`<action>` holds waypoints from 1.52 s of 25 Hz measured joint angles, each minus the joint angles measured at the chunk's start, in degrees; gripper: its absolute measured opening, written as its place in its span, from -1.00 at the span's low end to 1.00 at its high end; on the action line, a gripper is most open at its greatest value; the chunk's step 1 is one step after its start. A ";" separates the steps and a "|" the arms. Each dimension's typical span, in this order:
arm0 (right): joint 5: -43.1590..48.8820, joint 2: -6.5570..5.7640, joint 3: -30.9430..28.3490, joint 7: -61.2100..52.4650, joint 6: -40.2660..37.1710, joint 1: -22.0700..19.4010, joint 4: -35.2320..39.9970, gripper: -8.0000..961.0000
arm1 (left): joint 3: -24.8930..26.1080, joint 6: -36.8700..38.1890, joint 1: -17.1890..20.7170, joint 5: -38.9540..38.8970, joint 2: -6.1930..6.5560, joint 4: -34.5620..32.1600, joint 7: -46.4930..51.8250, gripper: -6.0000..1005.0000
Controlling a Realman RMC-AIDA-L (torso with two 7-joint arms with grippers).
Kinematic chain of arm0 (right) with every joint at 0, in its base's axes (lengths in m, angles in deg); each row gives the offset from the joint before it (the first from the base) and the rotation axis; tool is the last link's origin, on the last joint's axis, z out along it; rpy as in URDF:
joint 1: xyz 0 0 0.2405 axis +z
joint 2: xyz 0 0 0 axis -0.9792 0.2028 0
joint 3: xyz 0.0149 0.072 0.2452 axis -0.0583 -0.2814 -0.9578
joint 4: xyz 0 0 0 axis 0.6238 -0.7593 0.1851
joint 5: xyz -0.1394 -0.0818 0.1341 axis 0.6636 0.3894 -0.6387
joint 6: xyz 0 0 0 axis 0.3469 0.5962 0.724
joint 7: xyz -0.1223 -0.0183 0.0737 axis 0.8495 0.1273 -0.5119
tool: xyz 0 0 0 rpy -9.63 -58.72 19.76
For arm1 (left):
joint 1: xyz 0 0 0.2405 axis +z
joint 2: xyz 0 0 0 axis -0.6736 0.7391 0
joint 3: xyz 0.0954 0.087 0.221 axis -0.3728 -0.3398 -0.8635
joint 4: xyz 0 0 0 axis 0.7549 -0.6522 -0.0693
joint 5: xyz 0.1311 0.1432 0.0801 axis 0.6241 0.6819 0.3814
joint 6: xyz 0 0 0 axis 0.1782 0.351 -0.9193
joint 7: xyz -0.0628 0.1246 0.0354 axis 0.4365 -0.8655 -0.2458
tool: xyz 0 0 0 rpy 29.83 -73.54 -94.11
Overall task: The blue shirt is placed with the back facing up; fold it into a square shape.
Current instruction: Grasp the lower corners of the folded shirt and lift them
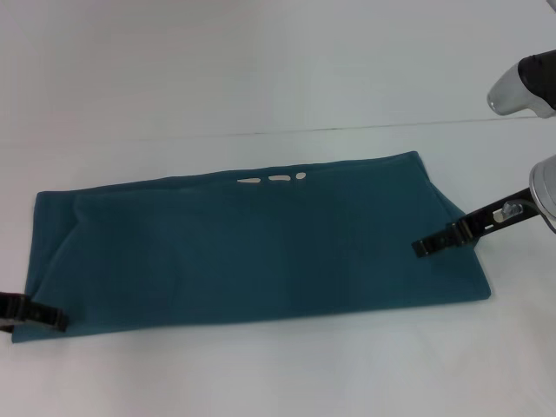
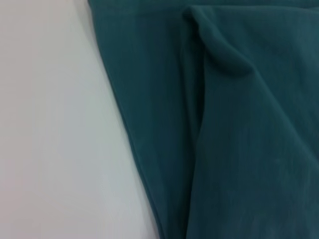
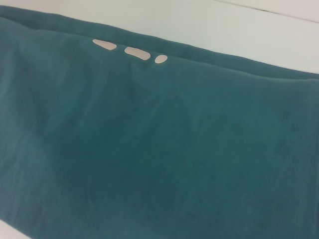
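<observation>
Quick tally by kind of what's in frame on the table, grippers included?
blue shirt: 1, folded into a long band
grippers: 2, left gripper at the shirt's near left corner, right gripper at its right end
white table: 1
Total: 4

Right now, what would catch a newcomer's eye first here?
A blue shirt, folded into a long band, lies across the white table. White marks peek out at its far edge. The left gripper sits at its near left corner, the right gripper at its right end.
</observation>
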 joint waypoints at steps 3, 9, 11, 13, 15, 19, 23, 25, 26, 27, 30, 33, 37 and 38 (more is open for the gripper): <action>0.00 0.02 0.00 0.00 -0.02 -0.21 0.02 0.92 | -0.69 -0.09 -0.09 0.03 -0.14 0.16 -0.60 0.74; -0.01 0.03 -0.15 0.01 -0.14 -0.39 0.05 0.91 | -4.03 -0.11 -0.03 0.19 0.00 0.55 -0.09 0.53; 0.00 0.03 -0.19 0.00 -0.11 -0.41 0.07 0.91 | -4.16 -0.19 0.05 0.21 0.03 0.48 -0.05 0.47; 0.00 0.02 -0.30 -0.02 -0.15 -0.42 0.08 0.90 | -4.21 -0.28 0.07 0.21 0.01 0.47 -0.17 0.40; -0.01 -0.12 -0.43 -0.26 -0.33 -0.43 0.22 0.90 | -4.31 -0.46 -0.02 0.21 -0.15 0.48 -0.43 0.33; -0.01 -0.28 -0.51 -1.22 -0.81 -0.83 1.42 0.89 | -4.67 -0.66 -0.26 0.21 -0.27 0.52 -0.57 -0.04; -0.01 -0.46 -0.55 -2.44 -1.56 -1.25 1.85 0.87 | -5.83 -0.64 -0.48 0.18 -0.39 0.59 -0.70 -0.66; -0.01 -0.53 -0.75 -3.03 -1.62 -1.70 2.19 0.87 | -6.02 -0.62 -0.50 0.15 -0.41 0.60 -0.77 -0.75; -0.01 -0.54 -0.94 -3.20 -1.62 -1.85 2.30 0.87 | -6.05 -0.60 -0.50 0.15 -0.41 0.61 -0.86 -0.79; 0.00 -0.57 -1.37 -3.44 -1.60 -2.07 2.44 0.86 | -6.05 -0.56 -0.50 0.15 -0.41 0.61 -1.04 -0.84; 0.20 -0.65 -3.35 -3.56 -1.94 -2.58 2.53 0.86 | -6.05 -0.42 -0.44 -0.04 -0.37 0.61 -1.33 -0.88; 0.42 -0.80 -4.82 -3.63 -2.53 -3.76 2.53 0.85 | -5.91 -0.38 -0.31 -0.46 -0.41 0.46 -2.04 -0.88; 1.55 -0.36 -5.04 -3.66 -2.90 -5.34 2.70 0.84 | -5.62 -0.40 -0.40 -0.59 -0.50 0.43 -2.67 -0.88; 1.55 -0.36 -5.04 -3.66 -2.90 -5.34 2.70 0.83 | -5.62 -0.40 -0.40 -0.59 -0.50 0.43 -2.67 -0.88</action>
